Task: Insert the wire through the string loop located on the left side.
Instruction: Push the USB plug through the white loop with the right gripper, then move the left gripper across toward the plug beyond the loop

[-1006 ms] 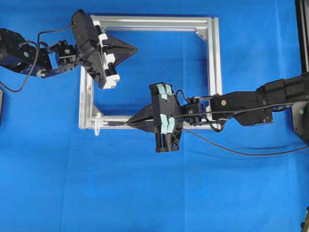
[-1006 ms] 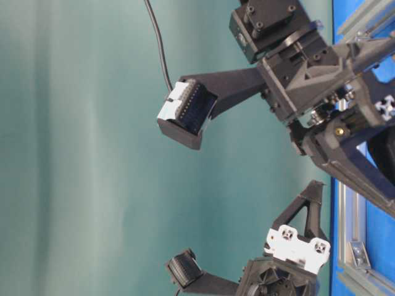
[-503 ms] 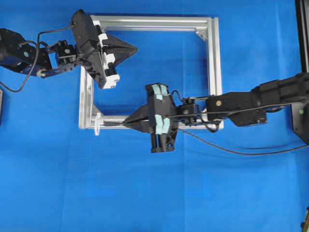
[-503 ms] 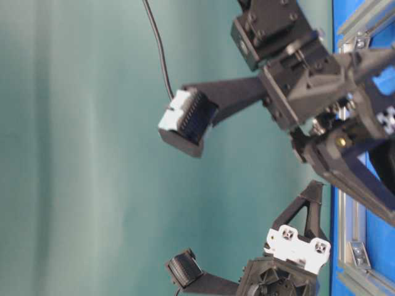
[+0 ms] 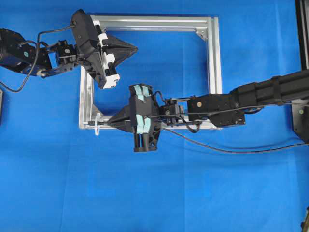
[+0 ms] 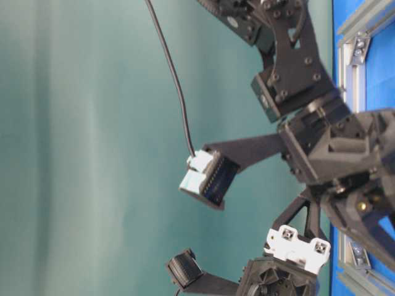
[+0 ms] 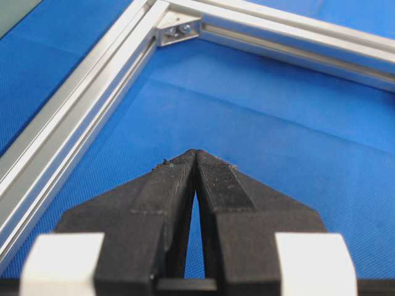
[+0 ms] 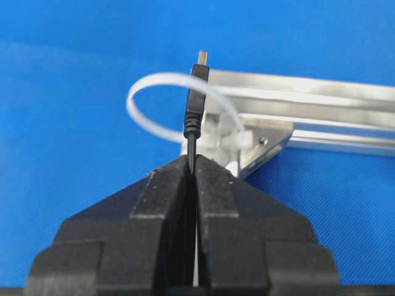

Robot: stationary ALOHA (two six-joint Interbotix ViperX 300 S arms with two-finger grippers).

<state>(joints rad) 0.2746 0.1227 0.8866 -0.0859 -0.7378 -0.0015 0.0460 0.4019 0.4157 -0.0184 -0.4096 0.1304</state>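
Observation:
My right gripper (image 5: 109, 121) (image 8: 192, 160) is shut on the wire (image 8: 192, 145), just behind its black plug (image 8: 195, 102). The plug points left at the string loop (image 5: 98, 125) (image 8: 151, 82), a whitish ring on the silver frame's lower left corner (image 5: 87, 123). In the right wrist view the plug overlaps the loop's outline and its metal tip (image 8: 202, 57) shows above the far strand. The rest of the wire (image 5: 227, 151) is hidden by the gripper. My left gripper (image 5: 136, 48) (image 7: 195, 153) is shut on nothing, hovering inside the frame's upper left.
The silver aluminium frame (image 5: 215, 58) (image 7: 92, 86) lies flat on the blue cloth. My right arm (image 5: 270, 92) stretches across the frame's lower bar from the right. A black post (image 5: 301, 29) stands at the right edge.
My right gripper has moved left along the frame's lower bar with the wire, bringing the plug up to the string loop. The left gripper has stayed where it was.

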